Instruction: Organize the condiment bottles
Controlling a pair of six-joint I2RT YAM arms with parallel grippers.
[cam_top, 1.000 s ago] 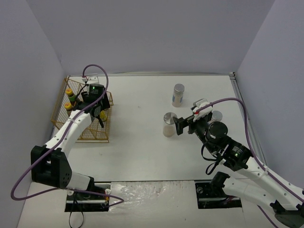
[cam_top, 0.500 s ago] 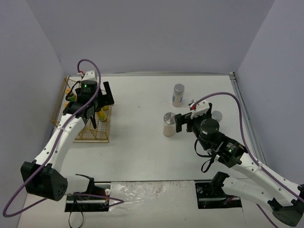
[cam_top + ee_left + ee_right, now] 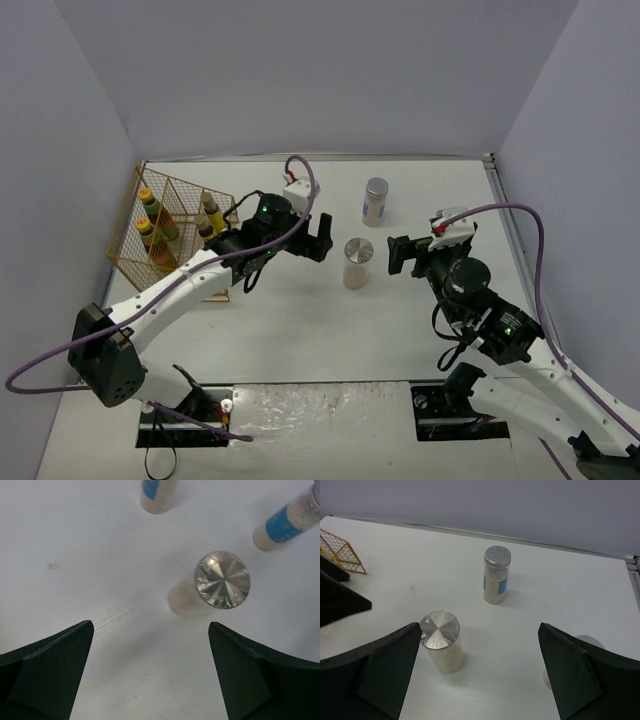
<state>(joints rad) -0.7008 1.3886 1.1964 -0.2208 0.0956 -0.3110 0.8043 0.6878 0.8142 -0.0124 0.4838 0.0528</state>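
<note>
Three pale silver-lidded jars stand on the white table. The plain jar [image 3: 356,263] [image 3: 220,580] [image 3: 441,642] is in the middle, and a blue-labelled jar [image 3: 375,200] [image 3: 496,575] is behind it. Another blue-labelled jar [image 3: 285,522] is hidden by the right arm in the top view. Two yellow-capped sauce bottles [image 3: 148,200] and two slim dark bottles [image 3: 209,212] stand in the gold wire rack [image 3: 135,262]. My left gripper [image 3: 321,238] [image 3: 151,627] hangs open and empty just left of the plain jar. My right gripper [image 3: 408,250] [image 3: 480,627] is open and empty to that jar's right.
The rack sits against the left wall, and its corner [image 3: 340,552] shows in the right wrist view. Purple-grey walls close in the table on three sides. Both arm bases and their cables are at the near edge.
My left gripper opened, left the rack and swung right to the plain jar. My right gripper drew back a little to the right, away from that jar.
</note>
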